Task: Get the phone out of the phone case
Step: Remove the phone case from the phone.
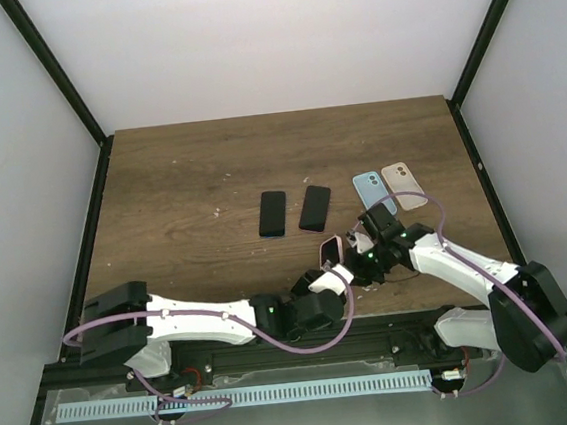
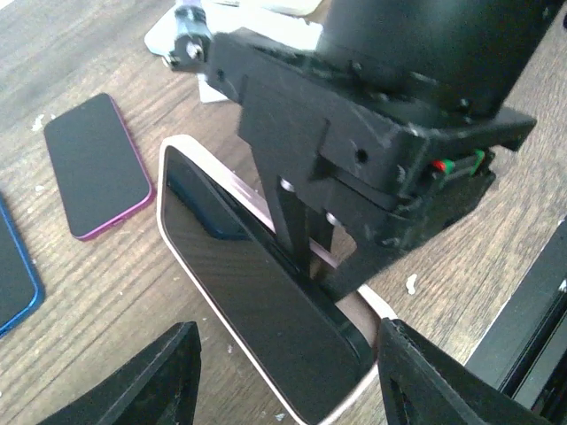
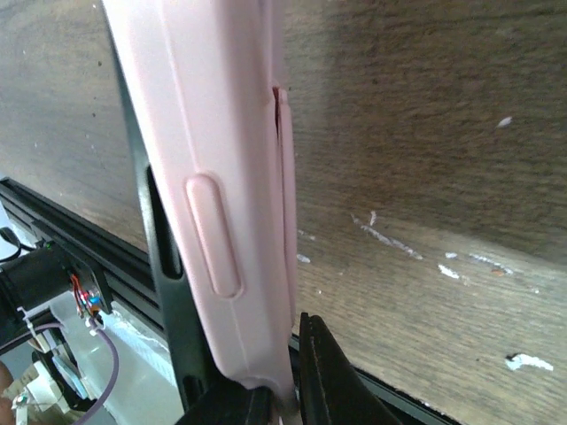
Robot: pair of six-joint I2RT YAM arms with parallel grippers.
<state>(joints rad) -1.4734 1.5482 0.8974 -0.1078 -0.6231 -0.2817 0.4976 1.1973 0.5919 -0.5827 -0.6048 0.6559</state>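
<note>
Pale-pink soft matte phone case [image 3: 230, 177] with a raised oblong side button. The glossy black slab phone [image 2: 257, 310] is seated in it, at about 5 o'clock from the centre of the scuffed brown wooden table [image 1: 179, 172]. My left gripper [image 2: 283, 372] comes in low from 8 o'clock, jaws apart astride the phone's near end; I can't tell if they touch. My right gripper [image 3: 279, 394] comes from 4 o'clock, pinched tight on the case's side wall. The phone is tilted, long axis roughly 1-to-7. Farther out toward 12: bare dark phone [image 1: 272, 214], second dark phone [image 1: 314, 207], empty blue case [image 1: 373, 194], empty beige case [image 1: 402, 185].
</note>
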